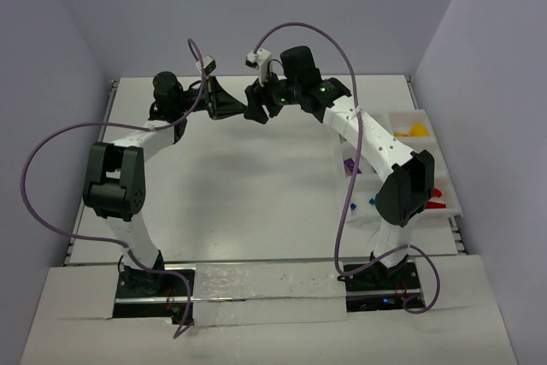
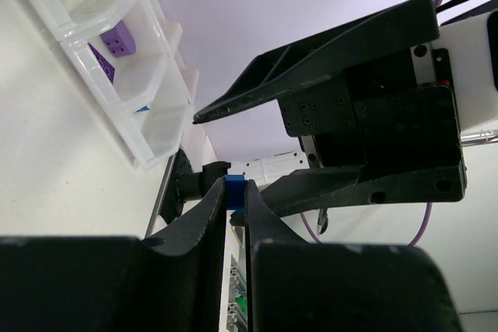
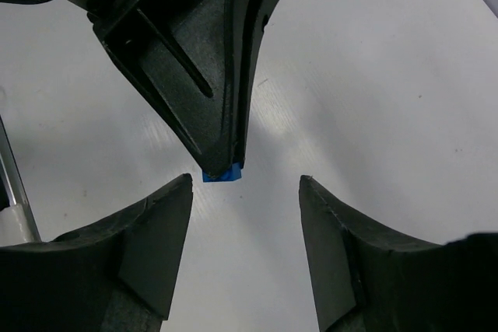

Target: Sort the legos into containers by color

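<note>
above the surface's far edge the left tool [image 3: 224, 161] pinches a blue lego [image 3: 222, 173] at its tips, so the spread right tool [image 3: 245, 183] should centre on it and close before the left lets go.

Tray [image 1: 395, 117] along the table's [image 1: 256, 194] right edge, bricks [image 2: 118, 39] in its compartments. Over the far middle: left gripper [image 1: 242, 108] pinching a brick [image 3: 222, 172], right gripper [image 3: 245, 192] facing it, brick just ahead of its spread fingers.
</note>
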{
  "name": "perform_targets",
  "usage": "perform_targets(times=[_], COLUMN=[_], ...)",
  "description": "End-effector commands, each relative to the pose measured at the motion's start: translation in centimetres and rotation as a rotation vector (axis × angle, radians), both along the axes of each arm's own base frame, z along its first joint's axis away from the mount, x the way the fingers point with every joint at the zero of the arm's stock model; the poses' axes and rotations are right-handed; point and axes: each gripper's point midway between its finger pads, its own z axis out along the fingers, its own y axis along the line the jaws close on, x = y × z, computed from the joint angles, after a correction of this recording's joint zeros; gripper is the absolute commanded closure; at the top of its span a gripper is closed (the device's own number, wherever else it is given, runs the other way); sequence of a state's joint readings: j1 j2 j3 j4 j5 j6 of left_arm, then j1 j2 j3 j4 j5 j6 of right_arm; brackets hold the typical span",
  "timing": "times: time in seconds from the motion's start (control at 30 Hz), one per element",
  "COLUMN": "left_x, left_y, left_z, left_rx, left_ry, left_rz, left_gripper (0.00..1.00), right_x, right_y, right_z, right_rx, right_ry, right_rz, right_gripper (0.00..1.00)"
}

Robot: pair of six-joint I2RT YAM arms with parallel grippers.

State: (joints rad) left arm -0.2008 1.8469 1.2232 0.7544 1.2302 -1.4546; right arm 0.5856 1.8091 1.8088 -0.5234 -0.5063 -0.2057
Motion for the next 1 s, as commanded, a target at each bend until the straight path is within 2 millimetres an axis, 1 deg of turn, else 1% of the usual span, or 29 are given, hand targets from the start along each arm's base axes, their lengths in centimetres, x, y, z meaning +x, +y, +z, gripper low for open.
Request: perform_targets(times=[0.0,0.13,0.23,0.53,0.6,0.67,0.7,0.73,0.8,0.87,0.97], left_x=[-0.4,-0.3,-0.5,-0.6,-0.6,-0.6,-0.6,-0.5,-0.4,-0.1,0.5], left_y=[0.1,0.0,-0.1,-0.1,-0.1,-0.1,-0.1,-0.1,0.0,0.2,0.8], left_z=[0.3,0.3,0.3,0.0,-0.1,-0.2,-0.3,-0.3,-0.6,-1.0,-1.1], left_rx=[-0.005,-0.004,-0.004,0.002,0.009,0.014,0.018,0.022,0.033,0.051,0.069], left_ry=[-0.049,-0.047,-0.049,-0.045,-0.044,-0.042,-0.043,-0.049,-0.044,-0.040,-0.055], left_rz=[-0.017,-0.018,-0.024,-0.031,-0.032,-0.033,-0.033,-0.031,-0.024,-0.005,0.026], left_gripper=[1.00,1.00,1.00,1.00,0.98,0.86,0.79,0.68,0.39,0.01,0.01], right_x=[-0.3,-0.6,-0.6,-0.2,-0.2,-0.3,-0.4,-0.5,-0.7,-1.0,-1.6], right_y=[1.4,1.7,1.6,1.6,1.5,1.5,1.4,1.4,1.2,0.9,0.5], right_z=[2.5,2.0,1.8,2.0,2.0,2.1,1.9,2.0,1.9,1.8,1.7], right_rx=[0.034,0.024,0.016,0.021,0.019,0.018,0.016,0.017,0.015,0.008,-0.005], right_ry=[-0.072,-0.067,-0.071,-0.092,-0.098,-0.101,-0.100,-0.104,-0.105,-0.109,-0.110], right_rz=[0.043,0.055,0.052,0.037,0.042,0.045,0.047,0.049,0.050,0.057,0.060], right_gripper=[0.39,0.42,0.47,0.73,0.82,0.92,0.93,0.99,1.00,1.00,1.00])
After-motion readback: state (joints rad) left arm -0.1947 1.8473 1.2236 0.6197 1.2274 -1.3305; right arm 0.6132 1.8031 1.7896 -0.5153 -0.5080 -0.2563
